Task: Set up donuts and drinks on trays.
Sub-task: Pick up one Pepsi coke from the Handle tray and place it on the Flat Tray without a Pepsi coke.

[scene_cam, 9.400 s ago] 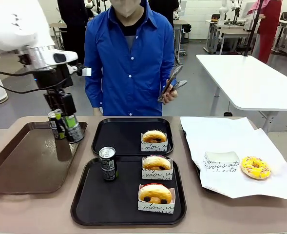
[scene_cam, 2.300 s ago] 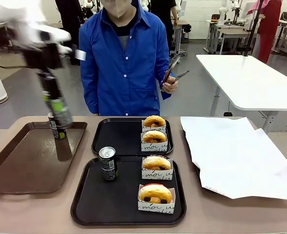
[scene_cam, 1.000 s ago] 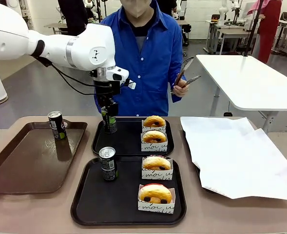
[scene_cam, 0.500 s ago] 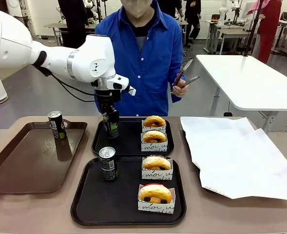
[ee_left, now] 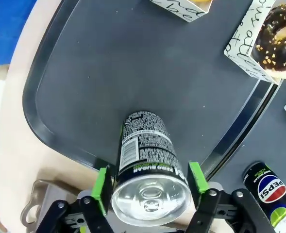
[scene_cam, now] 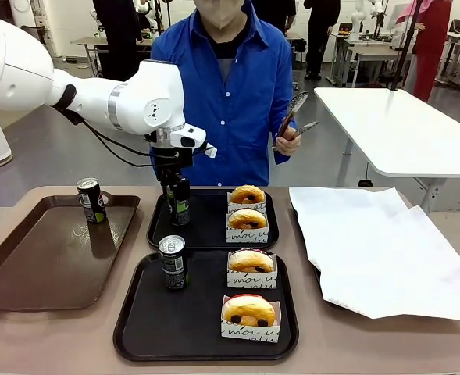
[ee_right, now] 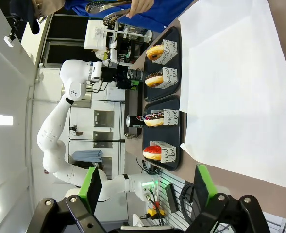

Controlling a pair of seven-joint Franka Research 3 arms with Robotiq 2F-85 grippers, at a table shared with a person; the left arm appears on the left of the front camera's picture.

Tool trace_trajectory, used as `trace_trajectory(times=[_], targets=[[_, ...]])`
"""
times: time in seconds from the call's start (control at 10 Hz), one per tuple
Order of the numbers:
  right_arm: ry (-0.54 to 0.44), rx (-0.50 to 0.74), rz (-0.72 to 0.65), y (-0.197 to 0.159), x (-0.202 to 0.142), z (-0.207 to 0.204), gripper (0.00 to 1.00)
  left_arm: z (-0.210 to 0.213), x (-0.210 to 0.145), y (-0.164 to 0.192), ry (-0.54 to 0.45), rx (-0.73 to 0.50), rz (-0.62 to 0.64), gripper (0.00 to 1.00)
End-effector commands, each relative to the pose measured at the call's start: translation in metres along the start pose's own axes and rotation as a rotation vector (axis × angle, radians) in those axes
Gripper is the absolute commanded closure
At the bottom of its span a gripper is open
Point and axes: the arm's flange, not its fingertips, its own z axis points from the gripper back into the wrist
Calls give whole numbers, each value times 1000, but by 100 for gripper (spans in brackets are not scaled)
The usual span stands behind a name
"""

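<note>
front, left-wrist and right-wrist views of a tray set-up in progress. the left gripper stands over the left part of the far black tray, its green pads either side of an upright can whose base rests on the tray floor. in the left wrist view a narrow gap appears between pads and can wall, so the jaws look part-way open and the can seems just let go, though the wide-angle view makes contact hard to rule out. the right gripper hangs well above the table with its jaws spread wide and nothing between them.

the near black tray carries a second can at its left and two sleeved donuts at its right. the far tray carries two more donuts beside the set-down can. a third can remains on the brown tray at the left. the white paper sheet lies at the right. the person's hand holds tongs.

handling, as a judgement: the cans are stiff, smooth and slim, hence slippery and easy to tip. take them across the mid-wall, squarely. the donuts are soft with fragile glaze, so lift them by the paper sleeve.
</note>
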Motion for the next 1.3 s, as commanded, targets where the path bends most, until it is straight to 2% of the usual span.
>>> trace_trajectory(times=[0.0, 0.1, 0.2, 0.4, 0.5, 0.7, 0.9, 1.2], targets=[[-12, 30, 16, 1, 2, -1, 0, 7, -4, -5, 63, -10, 1, 0], [-12, 30, 16, 1, 2, -1, 0, 16, -8, -16, 87, 10, -10, 11], [-12, 30, 16, 1, 2, -1, 0, 25, -10, -25, 97, -1, -28, 2], [-12, 30, 16, 1, 2, -1, 0, 50, -24, -45, 137, -7, -25, 0], [-12, 30, 16, 1, 2, -1, 0, 73, -38, -60, 118, -3, -39, 0], [-12, 30, 16, 1, 2, -1, 0, 113, -76, -79, 28, 4, 42, 0], [-12, 30, 16, 1, 2, -1, 0, 151, -117, -79, -165, -33, 187, 0], [-12, 30, 16, 1, 2, -1, 0, 185, -188, -76, -272, -34, 295, 0]])
